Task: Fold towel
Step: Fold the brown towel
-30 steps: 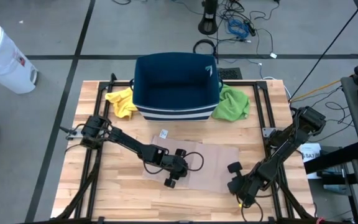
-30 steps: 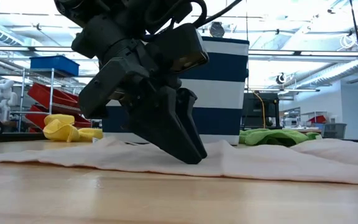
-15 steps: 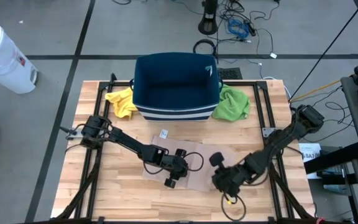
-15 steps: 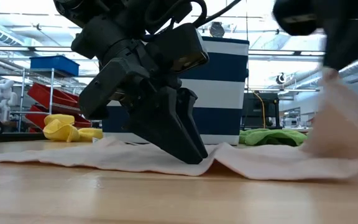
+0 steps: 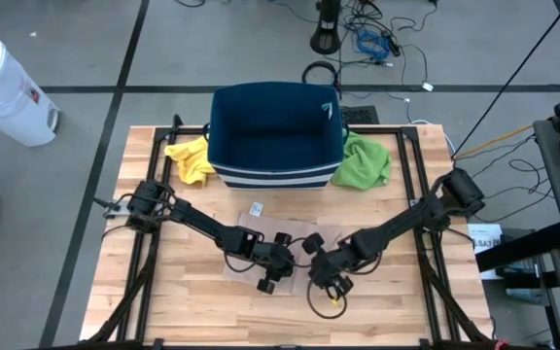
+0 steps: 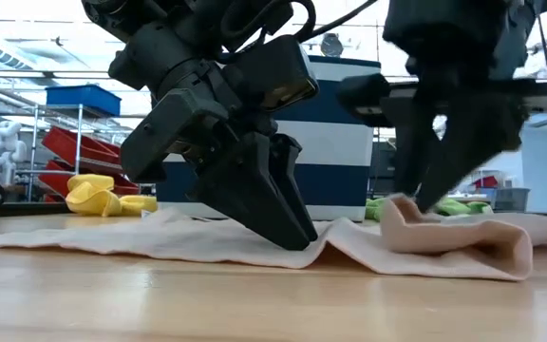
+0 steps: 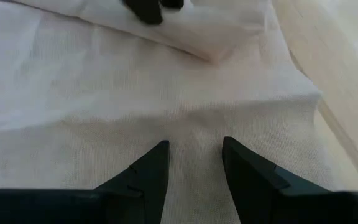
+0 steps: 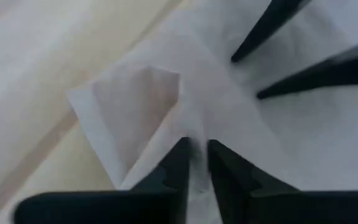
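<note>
The towel is spread on the near middle of the table, mostly hidden under both grippers in the high view; only in the low view is its right part seen doubled over leftward, with a rounded fold at the right end. The left gripper is set down on the towel's middle; in the left wrist view its fingers are seen parted with bare cloth between them, pressing the towel. The right gripper is just beside it to the right; in the right wrist view its fingers are seen slightly parted around a towel edge, a corner standing up beyond them, and the left fingers are shown farther off. A bin is seen at the far side, with a yellow cloth to its left and a green cloth to its right.
</note>
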Available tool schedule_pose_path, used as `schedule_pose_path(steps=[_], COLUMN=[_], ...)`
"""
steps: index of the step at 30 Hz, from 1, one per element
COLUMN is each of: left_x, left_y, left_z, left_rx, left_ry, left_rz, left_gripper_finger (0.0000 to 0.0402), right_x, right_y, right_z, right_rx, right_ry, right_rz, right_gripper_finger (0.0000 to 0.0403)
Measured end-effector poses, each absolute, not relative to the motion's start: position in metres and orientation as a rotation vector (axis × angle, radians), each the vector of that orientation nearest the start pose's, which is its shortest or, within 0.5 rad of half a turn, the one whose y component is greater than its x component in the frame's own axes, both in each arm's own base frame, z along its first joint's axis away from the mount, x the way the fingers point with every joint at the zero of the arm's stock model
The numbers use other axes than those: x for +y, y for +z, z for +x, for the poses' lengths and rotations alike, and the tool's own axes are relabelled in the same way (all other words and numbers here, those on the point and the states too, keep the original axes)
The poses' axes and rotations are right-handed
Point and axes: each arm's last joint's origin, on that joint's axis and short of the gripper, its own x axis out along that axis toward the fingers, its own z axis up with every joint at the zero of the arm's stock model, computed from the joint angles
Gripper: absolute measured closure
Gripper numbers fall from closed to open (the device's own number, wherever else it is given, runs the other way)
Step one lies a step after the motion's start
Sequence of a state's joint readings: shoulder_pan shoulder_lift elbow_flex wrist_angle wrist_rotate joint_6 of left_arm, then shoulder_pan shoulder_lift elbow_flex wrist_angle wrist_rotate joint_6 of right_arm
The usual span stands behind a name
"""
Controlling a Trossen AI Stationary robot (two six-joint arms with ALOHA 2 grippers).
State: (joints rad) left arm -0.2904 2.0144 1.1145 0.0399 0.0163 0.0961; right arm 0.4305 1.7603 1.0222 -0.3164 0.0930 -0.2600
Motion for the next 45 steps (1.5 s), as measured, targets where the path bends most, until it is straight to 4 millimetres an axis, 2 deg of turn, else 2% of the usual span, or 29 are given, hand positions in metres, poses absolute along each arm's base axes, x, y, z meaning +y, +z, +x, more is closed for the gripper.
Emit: schedule_pose_path(steps=[3,8,11,14,20,28,32,37,41,45], left_x=[-0.113,-0.111,-0.111,-0.111,-0.111,-0.111,-0.111,-0.111,-0.111,-0.111], left_y=[0.114,0.114,0.114,0.114,0.114,0.114,0.114,0.114,0.114,0.114], left_z=[0.379,0.38,0.38,0.38,0.38,0.38,0.38,0.38,0.38,0.38], left_rx=[0.842,0.841,0.841,0.841,0.84,0.839,0.839,0.838,0.837,0.836], left_ry=[-0.328,-0.328,-0.33,-0.329,-0.331,-0.332,-0.332,-0.331,-0.332,-0.332], left_rz=[0.209,0.208,0.212,0.212,0.217,0.219,0.219,0.219,0.218,0.218], left_gripper_finger=[0.0243,0.0243,0.0243,0.0243,0.0243,0.0243,0.0243,0.0243,0.0243,0.0243], right_x=[0.139,0.141,0.142,0.141,0.144,0.142,0.137,0.134,0.129,0.127], right_y=[0.161,0.187,0.201,0.206,0.194,0.154,0.144,0.139,0.136,0.135], right_z=[0.309,0.297,0.282,0.264,0.241,0.217,0.211,0.214,0.215,0.217], right_rx=[0.974,0.93,0.96,1.059,1.258,1.322,1.339,1.318,1.326,1.326], right_ry=[0.368,0.294,0.252,0.19,0.096,0.148,0.14,0.197,0.225,0.241], right_rz=[-0.514,-0.466,-0.416,-0.378,-0.325,-0.327,-0.336,-0.32,-0.285,-0.273], right_gripper_finger=[0.0282,0.0201,0.0178,0.0175,0.0192,0.021,0.0217,0.0235,0.0269,0.0336])
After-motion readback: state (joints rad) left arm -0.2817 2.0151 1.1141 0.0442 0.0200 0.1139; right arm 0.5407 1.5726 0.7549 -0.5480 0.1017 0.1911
